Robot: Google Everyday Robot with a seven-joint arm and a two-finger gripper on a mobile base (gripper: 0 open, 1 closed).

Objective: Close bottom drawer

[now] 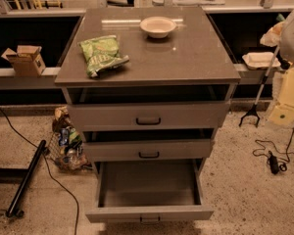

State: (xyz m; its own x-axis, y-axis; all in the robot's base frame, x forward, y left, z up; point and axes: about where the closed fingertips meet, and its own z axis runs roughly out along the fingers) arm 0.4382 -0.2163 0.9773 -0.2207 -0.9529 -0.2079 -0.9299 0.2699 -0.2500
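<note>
A cardboard box [24, 58] sits on a ledge far to the left of the pincer, roughly level with it. Lower down, a basket [66, 148] of wrappers rests on the floor against the cabinet's left side. A green chip bag [102, 54] lies on the grey tabletop [196, 58], well to the pincer's left.

Under the tabletop, the top drawer [149, 115] and middle drawer [149, 150] show dark gaps above their fronts and look slightly ajar. The bottom drawer [149, 190] is pulled far out, its bare floor open to view. It lies far below and left of the pincer, with its dark bar handle [150, 220] at the lowest edge of the scene.

A white bowl [158, 26] stands on the tabletop, left of the pincer and higher in the view. A black grabber tool [257, 99] leans just below the pincer.

The pincer [289, 33] shows only as a pale blur at the upper right edge, well apart from every drawer. I cannot tell whether it is open or closed.

The closing push seems not yet begun, and the approach is the step in hand. The next move calls for the pincer to travel down and left to meet the drawer's front squarely. It then needs a straight push inward that avoids the two drawers above.
</note>
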